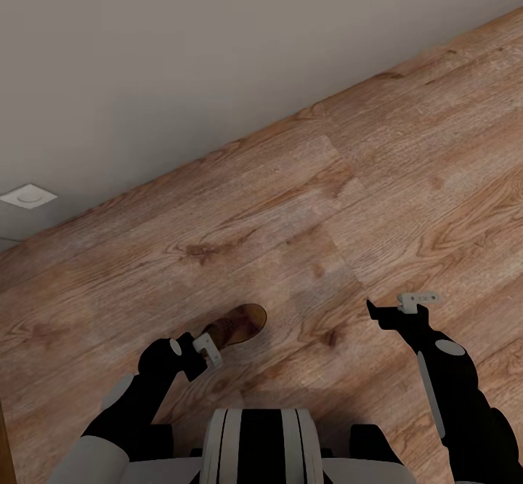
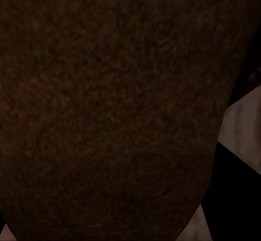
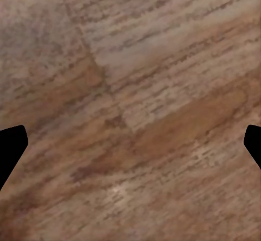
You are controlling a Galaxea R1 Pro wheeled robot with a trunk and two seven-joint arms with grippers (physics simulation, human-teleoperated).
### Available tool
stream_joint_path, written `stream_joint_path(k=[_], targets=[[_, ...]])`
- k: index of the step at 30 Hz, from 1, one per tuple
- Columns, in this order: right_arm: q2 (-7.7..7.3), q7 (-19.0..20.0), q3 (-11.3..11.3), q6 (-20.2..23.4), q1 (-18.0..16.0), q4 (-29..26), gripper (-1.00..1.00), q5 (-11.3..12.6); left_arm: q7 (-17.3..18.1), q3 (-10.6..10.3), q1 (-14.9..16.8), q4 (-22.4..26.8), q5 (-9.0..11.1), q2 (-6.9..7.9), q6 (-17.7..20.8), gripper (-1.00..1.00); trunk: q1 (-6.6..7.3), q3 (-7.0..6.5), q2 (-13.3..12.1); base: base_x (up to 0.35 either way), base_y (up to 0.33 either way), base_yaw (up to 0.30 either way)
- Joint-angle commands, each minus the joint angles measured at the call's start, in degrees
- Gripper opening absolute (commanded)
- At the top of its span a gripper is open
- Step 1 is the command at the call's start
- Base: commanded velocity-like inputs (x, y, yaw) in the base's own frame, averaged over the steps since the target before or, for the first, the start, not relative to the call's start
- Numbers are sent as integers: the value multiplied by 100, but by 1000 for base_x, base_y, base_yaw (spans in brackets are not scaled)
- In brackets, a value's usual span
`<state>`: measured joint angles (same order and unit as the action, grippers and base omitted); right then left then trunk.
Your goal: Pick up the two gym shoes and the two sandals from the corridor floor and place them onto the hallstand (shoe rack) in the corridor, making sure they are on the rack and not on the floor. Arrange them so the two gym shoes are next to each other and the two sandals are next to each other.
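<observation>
From the head camera, the left gripper (image 1: 205, 351) sits at about seven o'clock from the picture's middle, low and just ahead of the robot's trunk (image 1: 258, 444), and a brown sandal (image 1: 236, 326) juts out of it toward two o'clock, its rounded tan end lying over the corridor floor (image 1: 305, 200). The jaws appear pinched on the near end of the sandal, where a pale finger (image 1: 208, 349) lies against the leather. In the left wrist view a dark brown, grainy surface of the sandal (image 2: 109, 111) sits right up against the lens (too close to make out any strap or buckle), with a sliver of pale floor (image 2: 242, 129) at its edge. The right gripper (image 1: 396, 308) hangs at about four o'clock from the middle of the head view, well apart from the sandal, with nothing between its fingers; in the right wrist view its two black fingertips (image 3: 11, 146) stand spread wide at opposite edges, and bare wood-grain planks (image 3: 130, 111) show between them. A plain grey wall (image 1: 181, 55) runs diagonally from nine o'clock up to two o'clock, meeting the floor along a slanted line, and a small white square fitting (image 1: 27, 196) sits against it at about nine o'clock.
</observation>
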<state>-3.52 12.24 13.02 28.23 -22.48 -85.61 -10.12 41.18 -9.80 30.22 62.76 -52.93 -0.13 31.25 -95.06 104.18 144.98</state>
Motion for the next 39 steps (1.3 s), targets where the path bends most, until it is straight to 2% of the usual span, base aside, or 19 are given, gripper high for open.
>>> stream_joint_path(k=[1, 26, 35, 39], targets=[[1, 51, 8, 24, -2, -8, 100, -61, 40, -3, 2, 8, -42, -2, 20, -100, 1, 3, 1, 0, 0, 0], [-6, 51, 1, 32, -1, -13, 100, -61, 40, 43, 2, 201, -39, 4, 25, -100, 6, -41, -1, 0, 0, 0], [-8, 58, -9, 33, -1, -9, 100, -61, 40, 58, 2, 209, -35, 6, 29, -100, 29, -241, -13, 0, 0, 0], [-8, 59, -6, 31, 0, -8, 100, -62, 40, 146, 2, 205, -21, 7, 36, -100, 39, -329, -19, 0, 0, 0]])
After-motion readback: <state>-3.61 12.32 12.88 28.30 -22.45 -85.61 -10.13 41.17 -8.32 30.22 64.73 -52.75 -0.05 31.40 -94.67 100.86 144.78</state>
